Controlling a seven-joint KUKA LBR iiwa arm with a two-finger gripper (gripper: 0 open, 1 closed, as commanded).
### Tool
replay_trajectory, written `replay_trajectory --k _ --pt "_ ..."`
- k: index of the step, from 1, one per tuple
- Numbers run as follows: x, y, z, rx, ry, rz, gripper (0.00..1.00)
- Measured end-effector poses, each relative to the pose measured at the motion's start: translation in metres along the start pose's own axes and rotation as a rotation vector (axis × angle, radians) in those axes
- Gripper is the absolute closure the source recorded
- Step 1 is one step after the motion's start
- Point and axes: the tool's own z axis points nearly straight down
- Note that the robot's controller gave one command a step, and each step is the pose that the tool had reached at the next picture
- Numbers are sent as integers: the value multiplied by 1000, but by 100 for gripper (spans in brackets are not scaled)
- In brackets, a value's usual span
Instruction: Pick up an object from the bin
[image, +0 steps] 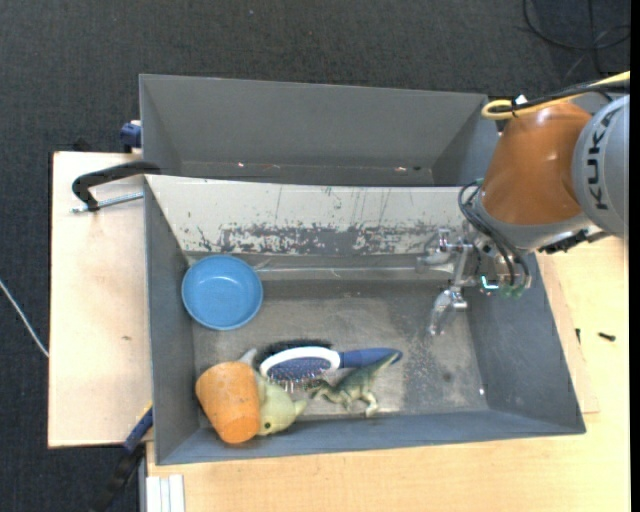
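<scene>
Brush (318, 362) looks like your nearest pick. It lies by the near wall of the bin (520, 370), toward the view's lower left from the end effector (452, 285). Its long axis runs left-right, blue handle toward your side. A green dinosaur (350, 392) touches it. Whether the end effector is open or closed cannot be told.

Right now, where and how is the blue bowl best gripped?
Probably the rim, on the side nearest the gripper, coming from straight above: the blue bowl sits upright, mouth up, apart from the heap, leaving its thin wall free to pinch.
</scene>
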Motion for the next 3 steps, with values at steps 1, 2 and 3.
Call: replay_trajectory --k 1,2,3 --pt "44 66 65 6 -12 -6 0" --pt "48 63 63 5 15 -3 100" --pt "86 89 -67 1 -19 -55 100"
